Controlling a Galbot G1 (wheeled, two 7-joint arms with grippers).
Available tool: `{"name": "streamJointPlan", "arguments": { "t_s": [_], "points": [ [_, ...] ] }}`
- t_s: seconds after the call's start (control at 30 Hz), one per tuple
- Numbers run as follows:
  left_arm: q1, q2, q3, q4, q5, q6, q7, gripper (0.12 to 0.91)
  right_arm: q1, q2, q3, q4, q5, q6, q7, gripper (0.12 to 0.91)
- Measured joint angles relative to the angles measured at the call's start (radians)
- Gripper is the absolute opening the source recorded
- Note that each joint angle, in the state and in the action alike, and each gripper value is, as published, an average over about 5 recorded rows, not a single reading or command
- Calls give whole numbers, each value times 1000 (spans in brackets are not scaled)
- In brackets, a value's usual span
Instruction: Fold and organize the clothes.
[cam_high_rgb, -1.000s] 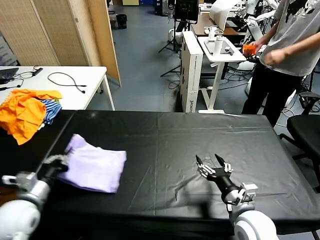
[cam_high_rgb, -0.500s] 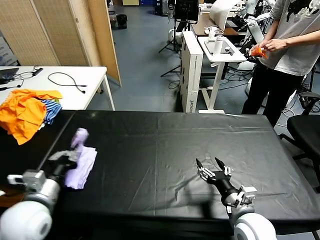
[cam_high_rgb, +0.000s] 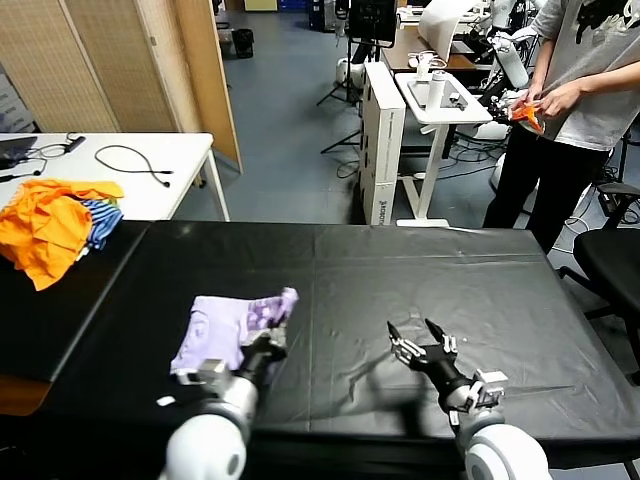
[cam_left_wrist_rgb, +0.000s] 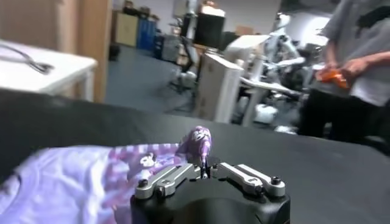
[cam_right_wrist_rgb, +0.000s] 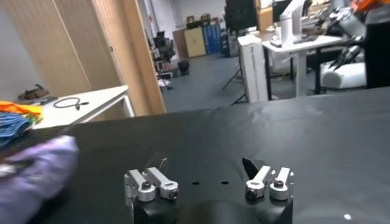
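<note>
Head view: 1 lavender T-shirt (cam_high_rgb: 225, 325) lies bunched on the black table (cam_high_rgb: 420, 270), left of centre, purple print facing up. Left gripper (cam_high_rgb: 268, 345) sits at the shirt's far right corner. In the left wrist view its jaws are drawn narrow, pinching a raised fold of the printed fabric (cam_left_wrist_rgb: 198, 141), with the remaining cloth spread beside it. Right gripper (cam_high_rgb: 420, 347) rests low over the bare table, right of centre, well apart from the shirt, jaws spread wide and holding nothing. 1 orange and blue-striped clothing heap (cam_high_rgb: 55, 222) lies at the far left. 1 person (cam_high_rgb: 565, 100) stands beyond the table.
</note>
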Motion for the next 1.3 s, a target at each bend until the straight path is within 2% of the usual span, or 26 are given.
{"name": "streamJointPlan", "arguments": {
  "t_s": [0.1,0.17,0.33,0.43,0.57,0.67,0.77,0.87,0.97,1.07,1.2,1.3],
  "points": [
    [-3,-25,36,8,29,-7,14,382,11,-13,-19,-1,43,-31,-3,907],
    [-4,-28,49,-1,46,-12,31,515,19,-24,-32,2,77,-52,-6,907],
    [-13,2,39,-48,91,-44,86,812,47,-54,-76,7,180,-105,13,907],
    [-32,50,1,-62,79,-61,92,892,73,-61,-119,-4,238,-123,37,907],
    [-58,144,-80,-64,32,-69,83,906,125,-48,-195,-40,294,-133,65,907],
    [-56,200,-136,-67,25,-74,83,907,163,-25,-255,-74,303,-134,73,907],
    [-42,223,-170,-75,35,-79,83,907,199,5,-310,-112,298,-134,79,906],
    [-26,229,-188,-86,47,-81,84,907,229,36,-351,-152,291,-131,85,874],
    [-17,233,-204,-97,48,-82,83,907,248,57,-374,-187,280,-124,85,770],
    [-11,239,-221,-104,49,-81,83,907,254,66,-382,-211,267,-116,79,620],
    [-6,246,-235,-107,57,-81,84,907,250,70,-375,-220,253,-112,76,365],
    [-7,247,-239,-107,60,-82,84,907,244,69,-360,-213,250,-120,84,206]
  ]
}}
